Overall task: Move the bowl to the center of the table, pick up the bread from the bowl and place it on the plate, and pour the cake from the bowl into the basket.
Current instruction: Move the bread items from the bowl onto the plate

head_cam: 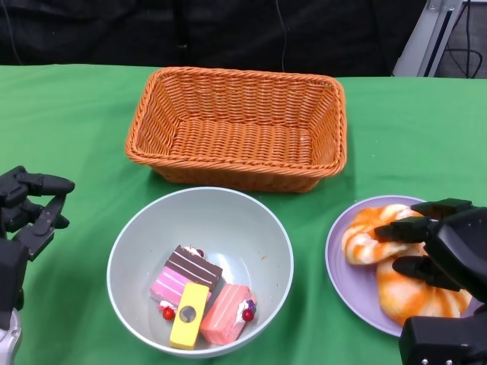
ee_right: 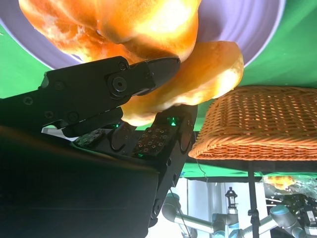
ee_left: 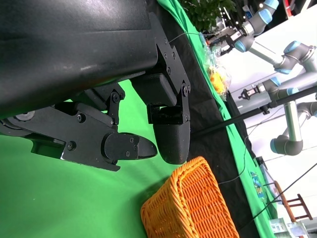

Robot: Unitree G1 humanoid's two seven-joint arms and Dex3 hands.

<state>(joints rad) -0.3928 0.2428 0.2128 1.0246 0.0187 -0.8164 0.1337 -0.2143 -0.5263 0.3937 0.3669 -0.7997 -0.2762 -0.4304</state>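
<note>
Bread on the plate, cake in the bowl.
The bread (head_cam: 396, 266) lies on the plate (head_cam: 339, 266) near the table's (head_cam: 68, 122) right edge; the right hand (head_cam: 441, 243) is over it, grip unclear. The left hand (head_cam: 27, 209) hangs shut, empty. The bowl (head_cam: 200, 270) with cake (head_cam: 202, 296) sits just before the basket (head_cam: 237, 125).

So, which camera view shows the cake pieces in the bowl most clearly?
The head view. It looks down into the bowl and shows every cake piece. The right wrist view shows only bread, plate and basket; the left wrist view shows only the basket. Neither shows the cake.
</note>
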